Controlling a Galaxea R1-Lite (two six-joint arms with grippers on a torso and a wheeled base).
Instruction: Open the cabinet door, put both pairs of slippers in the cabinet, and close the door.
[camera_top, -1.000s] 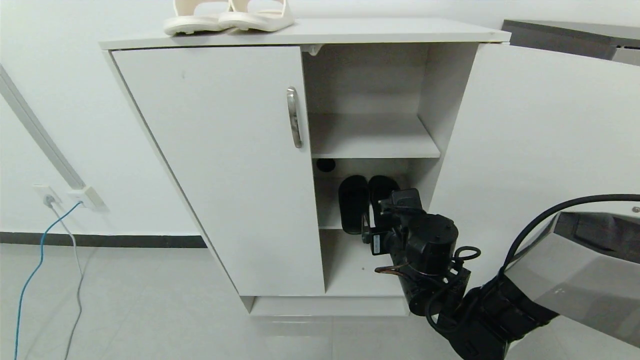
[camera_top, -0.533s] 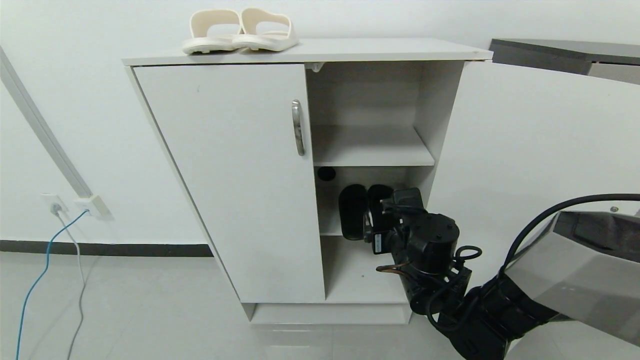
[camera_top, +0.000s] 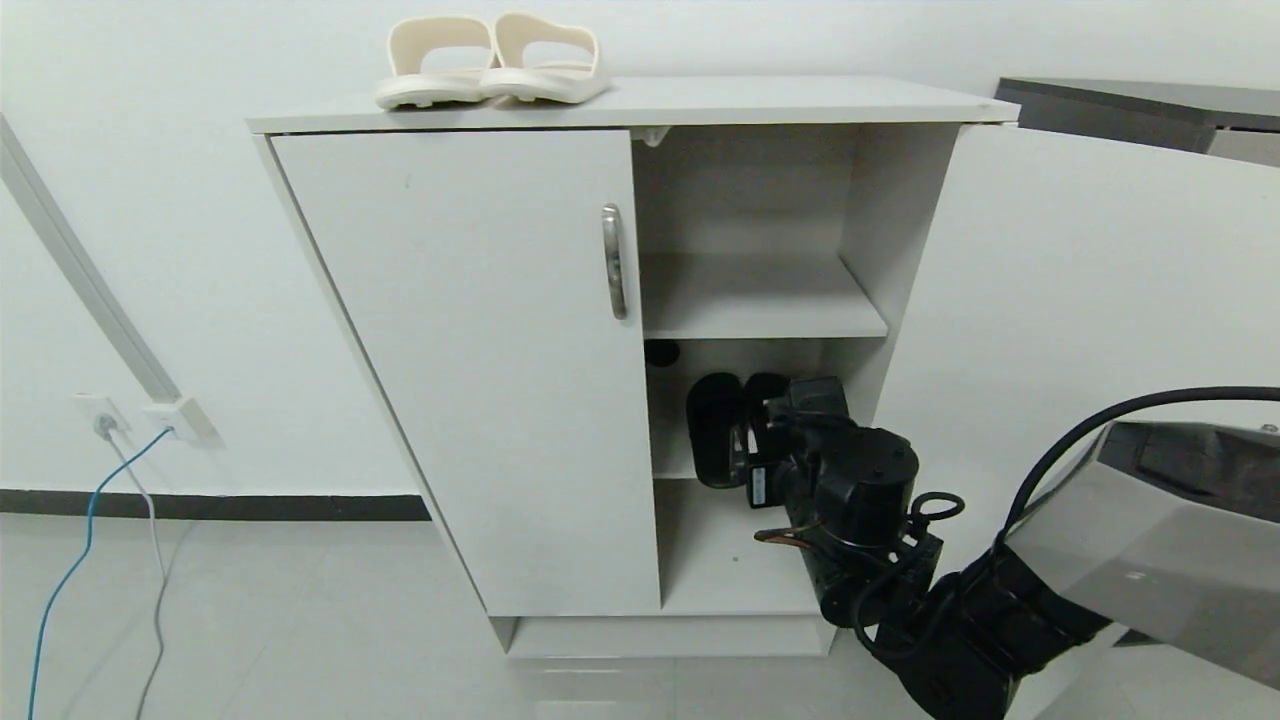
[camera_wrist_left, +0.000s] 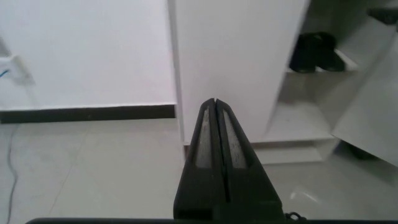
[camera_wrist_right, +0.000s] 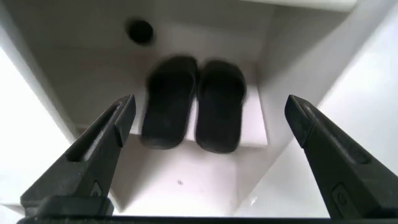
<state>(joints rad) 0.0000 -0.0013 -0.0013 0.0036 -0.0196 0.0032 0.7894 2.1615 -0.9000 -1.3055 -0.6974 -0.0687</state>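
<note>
Black slippers (camera_wrist_right: 193, 102) lie side by side on the middle shelf (camera_wrist_right: 254, 130) of the cabinet (camera_top: 640, 100), their near ends at the shelf's front edge. By my reckoning that pair is put away. My right pincer (camera_wrist_right: 209, 107) hangs just in front of them with its fingers spread wide and nothing between them, apart from both slippers. The right door (camera_top: 1080, 290) is swung fully open, so the opening step is done too, while the left door (camera_top: 470, 350) is shut.

The cream slippers (camera_top: 492, 60) sit on the cabinet's top, on its left half near the front edge, the two touching each other. They have not gone inside yet. My left pincer (camera_wrist_left: 214, 107) is pressed together and empty, low above the floor and aimed at the foot of the shut door.

I judge the task about half done. What is left is to lift the cream pair down from the top, lay it on a shelf, then swing the right door closed.
</note>
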